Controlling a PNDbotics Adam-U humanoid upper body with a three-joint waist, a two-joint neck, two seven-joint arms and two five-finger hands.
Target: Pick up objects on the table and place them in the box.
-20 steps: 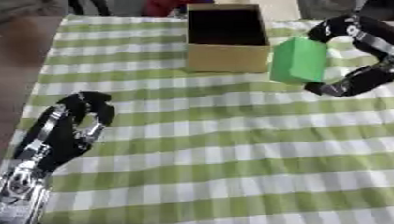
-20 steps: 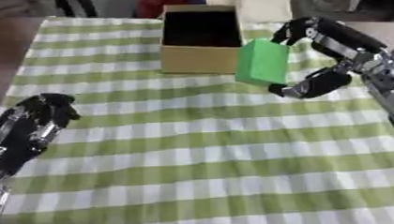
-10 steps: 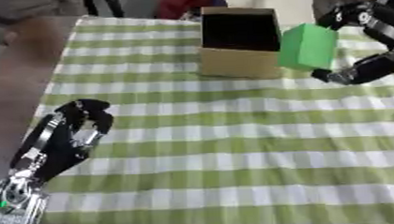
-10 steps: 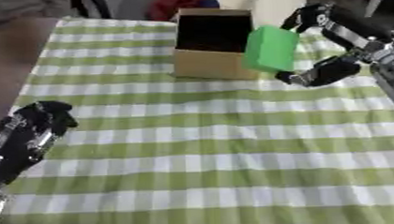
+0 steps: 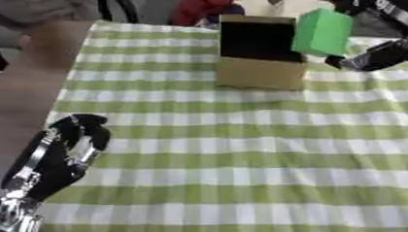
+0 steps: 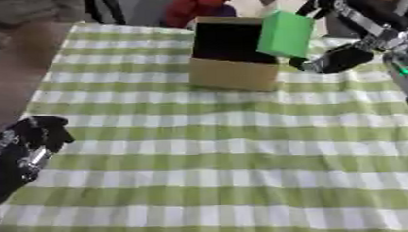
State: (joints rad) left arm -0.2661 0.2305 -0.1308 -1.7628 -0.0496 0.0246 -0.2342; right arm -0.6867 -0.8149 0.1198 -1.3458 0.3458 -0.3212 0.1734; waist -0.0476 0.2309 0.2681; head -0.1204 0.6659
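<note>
A green block [image 5: 323, 31] hangs in the air at the right rim of the open cardboard box [image 5: 259, 71], level with its top. My right hand [image 6: 342, 58] is shut on the block, thumb below it and fingers over its top. The box stands at the far side of the green checked tablecloth [image 5: 243, 155]; its dark inside shows nothing. My left hand [image 5: 66, 153] hovers at the lower left with its fingers curled and nothing in them.
Bare brown table [image 5: 19, 95] shows to the left of the cloth. A red thing [image 5: 205, 5] and dark chair legs [image 5: 118, 7] lie beyond the far edge, behind the box. A pale box-like shape [image 5: 276, 7] sits behind the cardboard box.
My right hand has carried the green block up and toward the box's right rim. The whole picture has shifted, so the head has moved. My left hand keeps its pose.
</note>
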